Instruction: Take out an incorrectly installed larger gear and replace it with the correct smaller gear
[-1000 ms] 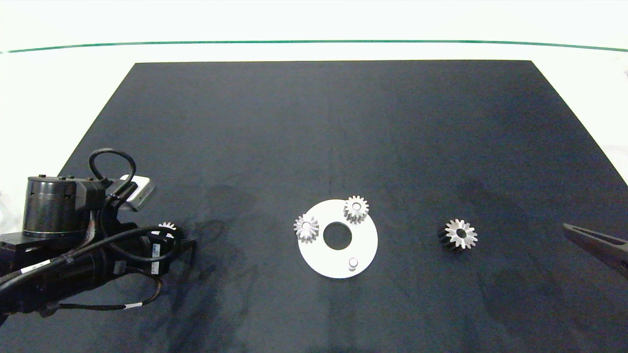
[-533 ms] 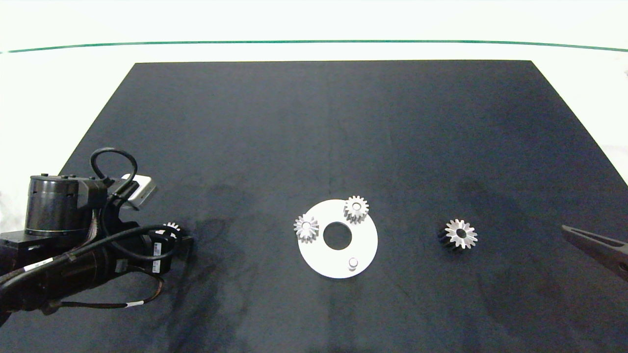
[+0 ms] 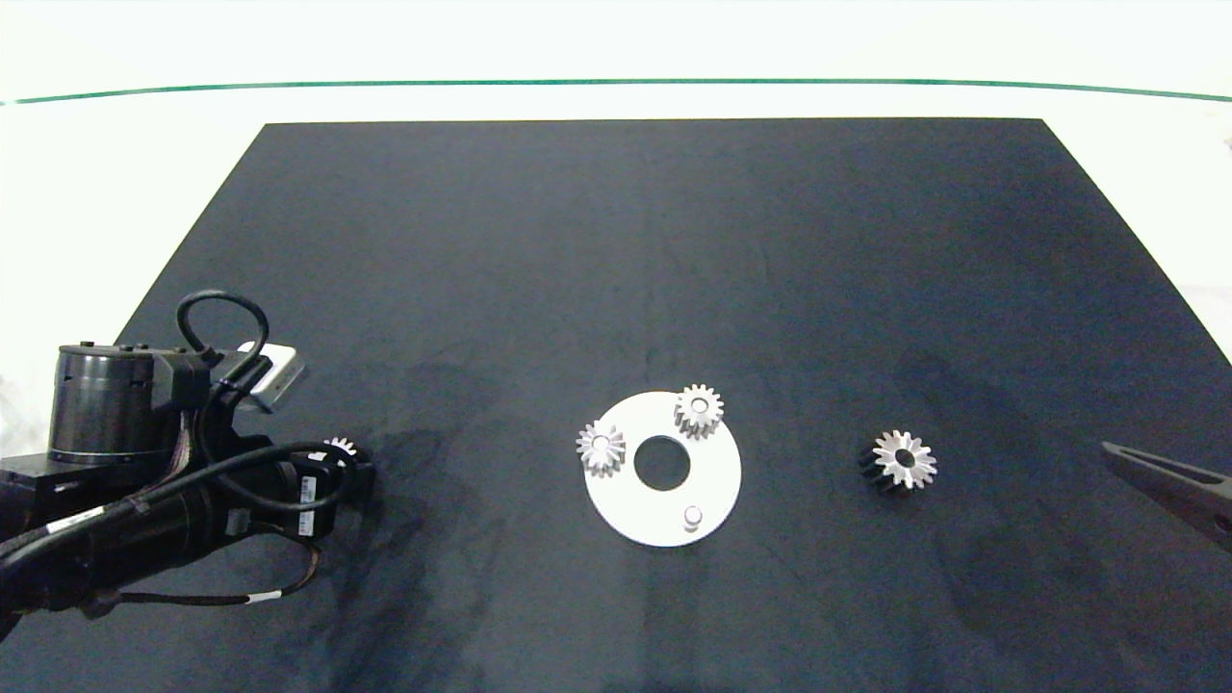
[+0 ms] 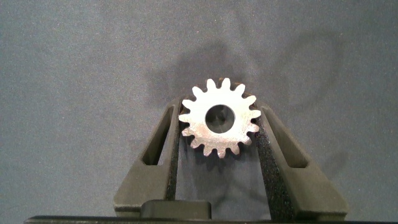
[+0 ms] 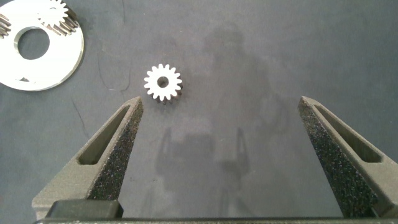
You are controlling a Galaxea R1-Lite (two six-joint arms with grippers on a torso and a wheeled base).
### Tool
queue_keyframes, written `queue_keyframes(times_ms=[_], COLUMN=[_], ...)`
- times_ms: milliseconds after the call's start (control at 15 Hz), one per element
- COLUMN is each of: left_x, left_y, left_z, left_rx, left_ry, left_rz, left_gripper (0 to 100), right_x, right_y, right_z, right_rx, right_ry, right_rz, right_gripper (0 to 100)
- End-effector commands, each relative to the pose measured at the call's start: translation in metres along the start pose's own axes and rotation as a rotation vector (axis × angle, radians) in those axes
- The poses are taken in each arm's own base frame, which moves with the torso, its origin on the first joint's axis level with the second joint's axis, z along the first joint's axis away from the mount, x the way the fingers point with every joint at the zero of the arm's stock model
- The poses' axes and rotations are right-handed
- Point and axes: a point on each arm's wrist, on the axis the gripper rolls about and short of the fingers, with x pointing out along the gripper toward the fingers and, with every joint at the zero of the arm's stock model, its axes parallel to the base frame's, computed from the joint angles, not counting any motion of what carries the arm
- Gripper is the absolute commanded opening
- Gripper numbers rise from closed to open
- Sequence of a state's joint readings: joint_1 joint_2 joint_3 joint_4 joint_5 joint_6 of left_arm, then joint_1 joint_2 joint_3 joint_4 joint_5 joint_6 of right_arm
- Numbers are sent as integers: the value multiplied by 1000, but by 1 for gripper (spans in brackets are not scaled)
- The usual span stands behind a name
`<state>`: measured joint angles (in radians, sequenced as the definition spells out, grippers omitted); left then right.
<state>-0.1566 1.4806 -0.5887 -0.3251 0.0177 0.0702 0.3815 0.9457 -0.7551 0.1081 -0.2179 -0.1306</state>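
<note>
Silver smaller gear (image 4: 220, 118) sits clamped between the left gripper (image 4: 219, 134) fingers at the mat's near left, mostly hidden overhead by the arm. Larger gear (image 3: 904, 459) lies right of the white plate (image 3: 717, 481). Right gripper (image 5: 221, 121), jaws spread wide and empty, is cut off at the right edge.

White disc (image 3: 714, 481) with two gears on dark mat (image 3: 616, 250).

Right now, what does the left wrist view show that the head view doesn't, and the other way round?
Only the left wrist view shows the left end effector closed on the smaller gear, teeth pressed against both fingers.

Only the head view shows the round plate with two gears mounted and one bare peg, the larger gear lying loose to its right, and the right end effector at the edge.

Both show the smaller gear and the dark mat.
</note>
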Motion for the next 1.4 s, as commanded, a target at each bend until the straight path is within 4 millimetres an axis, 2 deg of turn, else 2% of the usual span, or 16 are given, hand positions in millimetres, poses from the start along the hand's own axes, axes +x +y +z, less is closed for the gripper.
queue_keyframes(times_ms=[67, 467, 667, 800, 1067, 1400], left_x=[0, 1, -3, -16, -48, -114], left_y=[0, 0, 0, -2, -20, -50], left_z=[0, -1, 1, 7, 11, -7], left_rx=[1, 3, 4, 15, 60, 192], left_ry=[1, 7, -13, -63, -155, -187], left_rz=[0, -1, 0, -6, -77, -221], left_gripper=[27, 15, 13, 13, 13, 13], right_x=[1, 0, 0, 1, 1, 0], right_y=[0, 0, 0, 1, 1, 0], right_z=[0, 0, -1, -1, -1, -1], right_rx=[-3, -2, -3, -4, -1, -1], right_ry=[3, 2, 3, 6, 4, 4], right_rz=[1, 1, 1, 4, 4, 4], right_gripper=[100, 100, 100, 100, 100, 100])
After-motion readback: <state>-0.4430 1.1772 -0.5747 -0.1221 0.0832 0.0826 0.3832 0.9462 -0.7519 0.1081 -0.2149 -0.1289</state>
